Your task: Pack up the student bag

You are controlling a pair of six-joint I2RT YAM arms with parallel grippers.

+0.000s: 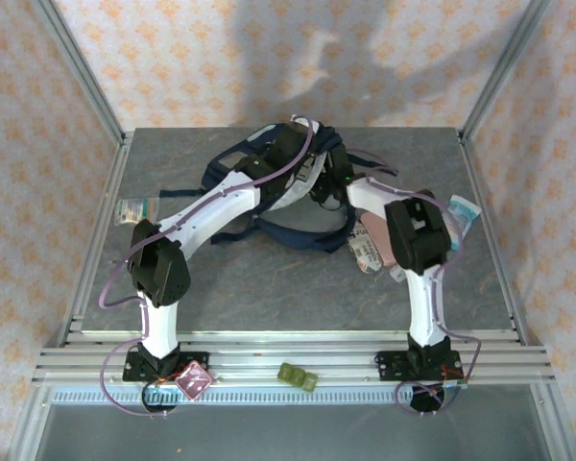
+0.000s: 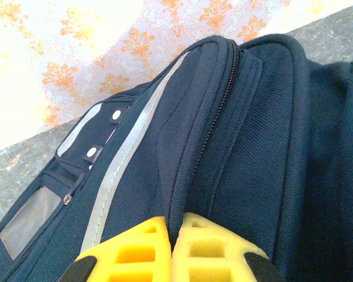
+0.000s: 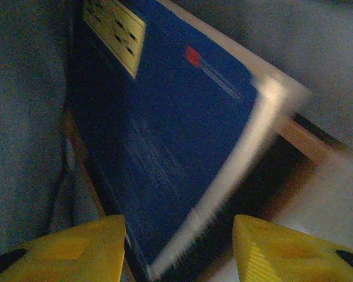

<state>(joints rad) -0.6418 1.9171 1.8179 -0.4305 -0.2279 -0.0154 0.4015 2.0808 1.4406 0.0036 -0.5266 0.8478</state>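
2 arms reach toward 12 o'clock and meet over the bag (image 1: 221, 168) at the far centre of the table (image 1: 269, 288). The left gripper (image 2: 172, 247) pinches a fold of bag fabric below the zip (image 2: 215, 117). The right gripper (image 3: 179, 247), jaws apart, straddles the book (image 3: 165, 135), whose page edge runs 1 to 7 o'clock.

Likely lab: aluminium frame (image 1: 288, 351), wallpapered walls (image 1: 269, 58)

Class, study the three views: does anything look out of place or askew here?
Yes. A small green object lies on the metal rail in front of the table, not on it. The student bag is slumped, its straps splayed across the tabletop.
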